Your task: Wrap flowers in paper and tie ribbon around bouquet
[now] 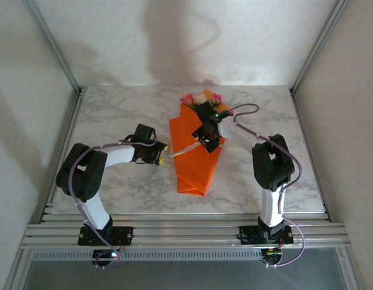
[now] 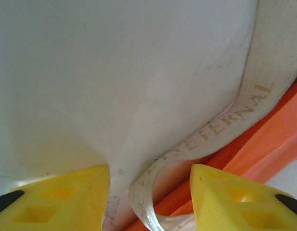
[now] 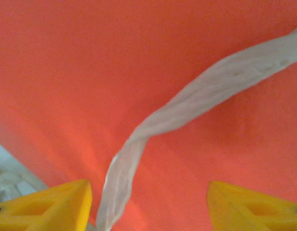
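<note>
- Spots the bouquet (image 1: 195,166) mid-tabletop (image 1: 113,115), flowers (image 1: 201,98) toward 12 o'clock.
- Finds the left pincer (image 2: 150,185) released at its 9 o'clock, ribbon (image 2: 244,108) slack between the jaws.
- Finds the right pincer (image 3: 148,202) released above the paper (image 3: 90,72), probably ahead of a fresh grip for tying.

left hand (image 2: 150,192): jaws apart | right hand (image 3: 148,204): jaws wide apart

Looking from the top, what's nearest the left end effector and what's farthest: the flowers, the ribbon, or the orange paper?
1. The ribbon, just to the right of the left end effector.
2. The paper, a little farther right.
3. The flowers, far off toward the back right.
</note>
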Motion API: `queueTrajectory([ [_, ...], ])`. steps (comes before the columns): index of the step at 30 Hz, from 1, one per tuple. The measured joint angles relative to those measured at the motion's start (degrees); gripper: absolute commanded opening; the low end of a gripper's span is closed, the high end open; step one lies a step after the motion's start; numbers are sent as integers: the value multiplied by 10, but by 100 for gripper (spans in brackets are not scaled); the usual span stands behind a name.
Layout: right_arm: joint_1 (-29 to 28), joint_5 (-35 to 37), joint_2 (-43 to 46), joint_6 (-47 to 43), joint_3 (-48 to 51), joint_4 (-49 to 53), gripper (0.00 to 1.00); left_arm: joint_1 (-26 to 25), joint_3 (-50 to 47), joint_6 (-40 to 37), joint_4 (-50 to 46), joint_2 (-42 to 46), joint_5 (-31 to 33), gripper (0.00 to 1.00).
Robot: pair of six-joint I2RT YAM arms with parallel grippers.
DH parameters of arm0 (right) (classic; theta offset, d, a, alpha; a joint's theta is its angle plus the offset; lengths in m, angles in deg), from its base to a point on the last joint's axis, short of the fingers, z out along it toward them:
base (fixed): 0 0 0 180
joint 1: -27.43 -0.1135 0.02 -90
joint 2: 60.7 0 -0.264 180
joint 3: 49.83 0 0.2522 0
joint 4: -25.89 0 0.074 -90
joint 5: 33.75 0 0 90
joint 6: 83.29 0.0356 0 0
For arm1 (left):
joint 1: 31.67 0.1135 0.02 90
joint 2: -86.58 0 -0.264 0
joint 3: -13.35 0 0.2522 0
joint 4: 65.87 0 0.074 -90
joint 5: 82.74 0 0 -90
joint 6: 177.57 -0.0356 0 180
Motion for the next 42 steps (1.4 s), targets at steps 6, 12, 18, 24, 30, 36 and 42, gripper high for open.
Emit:
queueTrajectory([
  [6, 19, -1, -35, 39, -10, -5, 39, -4, 23, 10, 8, -25, -7, 41],
  [12, 31, -1, -46, 44, -10, -5, 10, -5, 38, 4, -6, -37, -13, 29],
  [18, 29, -1, -31, 39, 31, -32, 0, -10, 42, -13, -3, -47, -14, 4],
  [24, 10, -11, 66, 14, 131, -46, 0, -22, 35, -44, 3, -45, -14, 0],
  [30, -53, -63, 193, -4, 263, -60, 0, -48, -7, -103, -43, 8, -14, 0],
  [36, -85, -134, 236, 15, 409, -66, 0, -81, -63, -156, -100, 70, -19, 0],
  [42, -78, -140, 347, 56, 490, -87, 48, -107, -85, -180, -100, 88, -17, 0],
])
